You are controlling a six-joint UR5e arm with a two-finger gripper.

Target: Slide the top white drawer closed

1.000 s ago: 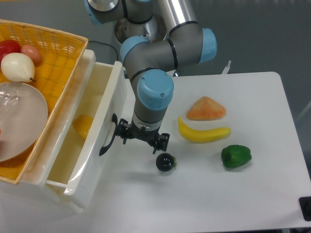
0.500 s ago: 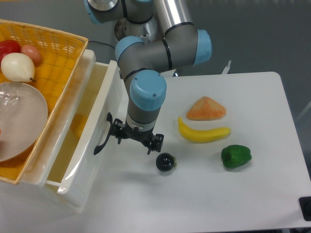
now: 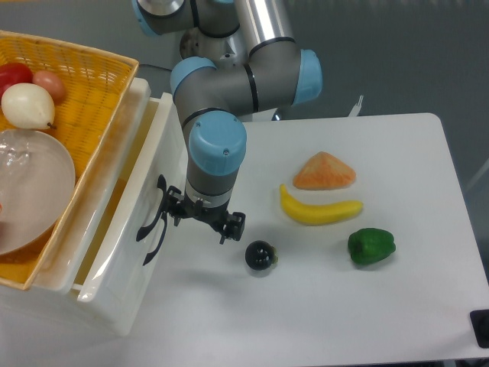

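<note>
- The top white drawer sits at nine o'clock on the table, and it's narrower than a second ago: the open gap has shrunk to a thin yellow-tinted strip beside the wicker basket.
- Its black handle has slid toward nine o'clock with the front panel, so the push is working.
- The gripper has followed it in and presses at the panel's three o'clock face, right by the handle; whether the fingers are spread or pinched I cannot tell from here.
- Judging by the strip left, this looks well past halfway, with a short further shove toward nine o'clock needed to seat it.
- Beside the tool, the small dark round fruit lies at five o'clock, untouched.
- Further out at three o'clock: banana, orange wedge and green pepper, all well apart from the action.
</note>
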